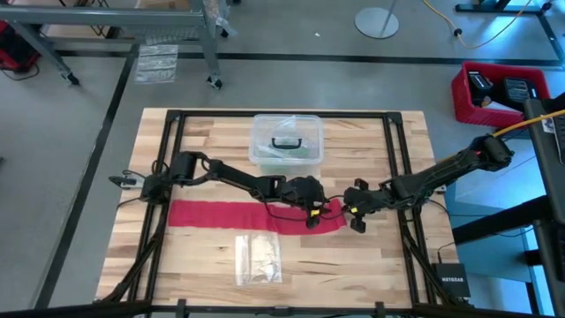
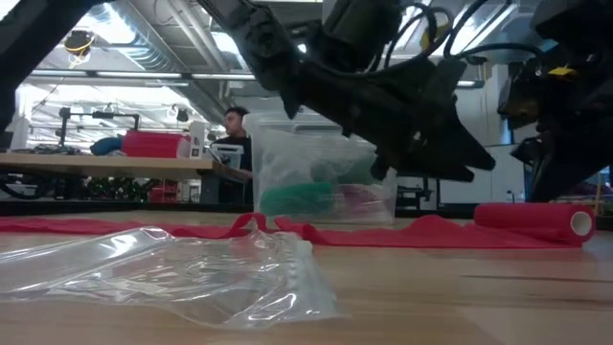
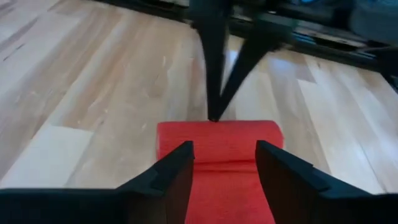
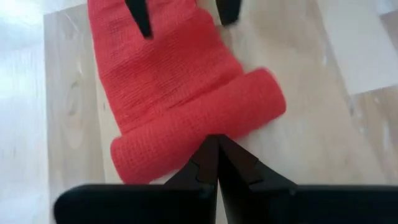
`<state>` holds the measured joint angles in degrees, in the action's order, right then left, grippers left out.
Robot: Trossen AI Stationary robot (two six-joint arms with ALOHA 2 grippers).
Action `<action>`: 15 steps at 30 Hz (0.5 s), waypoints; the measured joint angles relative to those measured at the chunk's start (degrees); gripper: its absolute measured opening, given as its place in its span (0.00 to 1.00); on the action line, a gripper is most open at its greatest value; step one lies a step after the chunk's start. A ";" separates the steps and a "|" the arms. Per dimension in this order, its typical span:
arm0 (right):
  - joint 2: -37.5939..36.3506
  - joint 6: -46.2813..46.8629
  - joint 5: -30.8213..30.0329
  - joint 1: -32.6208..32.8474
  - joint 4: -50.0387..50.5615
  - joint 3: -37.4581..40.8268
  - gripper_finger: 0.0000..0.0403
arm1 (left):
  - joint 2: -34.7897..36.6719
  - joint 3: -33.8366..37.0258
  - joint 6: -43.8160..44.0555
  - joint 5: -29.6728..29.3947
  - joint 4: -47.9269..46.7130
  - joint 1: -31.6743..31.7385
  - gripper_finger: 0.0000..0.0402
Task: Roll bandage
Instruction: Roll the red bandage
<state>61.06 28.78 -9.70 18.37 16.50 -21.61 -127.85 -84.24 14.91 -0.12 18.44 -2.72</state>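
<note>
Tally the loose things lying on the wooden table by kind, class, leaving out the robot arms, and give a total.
Red bandage, partly rolled at one end: 1
Clear plastic box with black handle: 1
Clear plastic bag: 1
Total: 3

Left hand [image 3: 224, 168] spread apart; right hand [image 4: 217, 165] pinched closed, facing it.
</note>
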 joint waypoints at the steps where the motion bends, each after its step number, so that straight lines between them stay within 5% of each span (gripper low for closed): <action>1: 0.02 -0.54 -0.27 0.00 -0.14 0.00 0.02 | -0.21 -0.30 0.99 0.06 -0.10 0.29 0.42; 15: 0.02 -2.38 -1.90 0.00 -0.49 0.00 0.02 | -4.42 -0.46 2.90 4.76 2.24 3.67 0.42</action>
<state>61.08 26.39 -11.60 18.37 16.01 -21.61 -132.27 -84.71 17.82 4.64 20.68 0.95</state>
